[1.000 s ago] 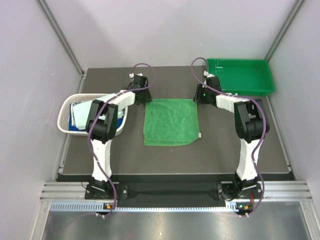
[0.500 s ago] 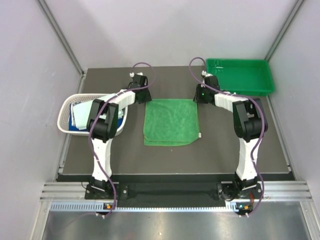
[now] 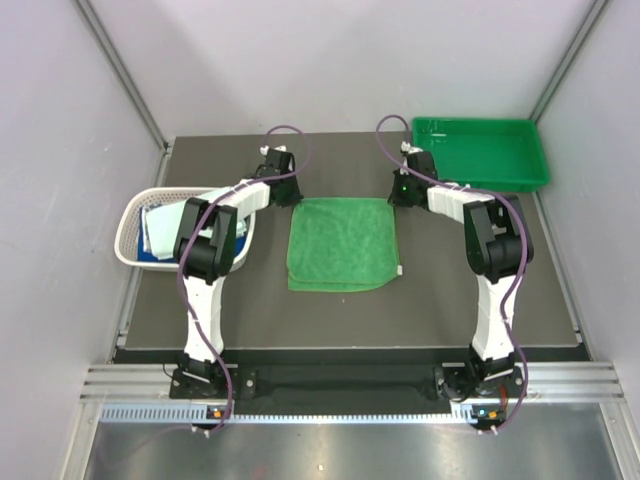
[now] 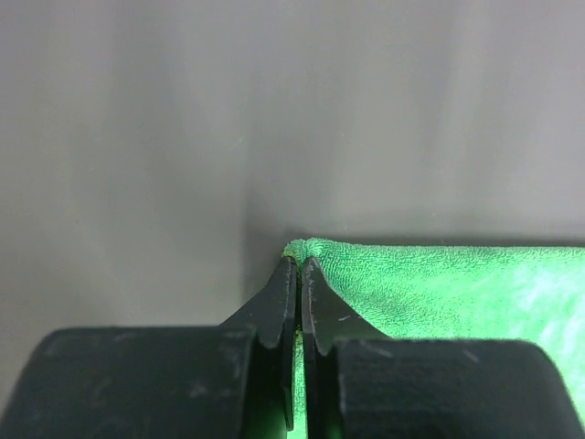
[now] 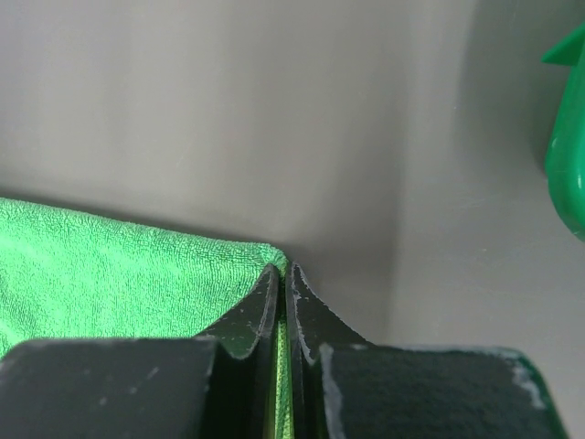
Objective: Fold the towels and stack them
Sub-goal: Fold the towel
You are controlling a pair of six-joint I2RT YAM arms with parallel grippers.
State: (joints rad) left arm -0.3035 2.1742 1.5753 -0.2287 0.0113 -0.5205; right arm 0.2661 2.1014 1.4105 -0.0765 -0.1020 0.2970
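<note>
Nearest you, both arms rise from their bases at the table's (image 3: 450,300) front edge and reach away over the dark surface. Between them, at the middle of the table, the bright green towel (image 3: 342,243) lies flat as a rough square. A second layer shows along its near edge, and a small white tag (image 3: 400,271) sticks out at its near right corner.

Follow the towel to its far edge and you find both grippers, one at each far corner. Your left gripper (image 4: 299,265) has its jaws pressed together, with the far left corner of the towel (image 4: 439,293) pinched between the tips. A small bump of terry cloth pokes up just past them. Your right gripper (image 5: 282,273) is the same: its jaws are closed tight on the far right corner of the towel (image 5: 119,265), with a sliver of green visible between the fingers. In the overhead view both corners sit low, at the table surface.

Off to the left, beside the left arm's elbow, the white lattice basket (image 3: 128,225) holds more towels (image 3: 160,228), blue and pale ones bundled together. At the far right corner of the table stands the green plastic tray (image 3: 480,152), well apart from the towel. Its edge shows in the right wrist view (image 5: 567,137).
</note>
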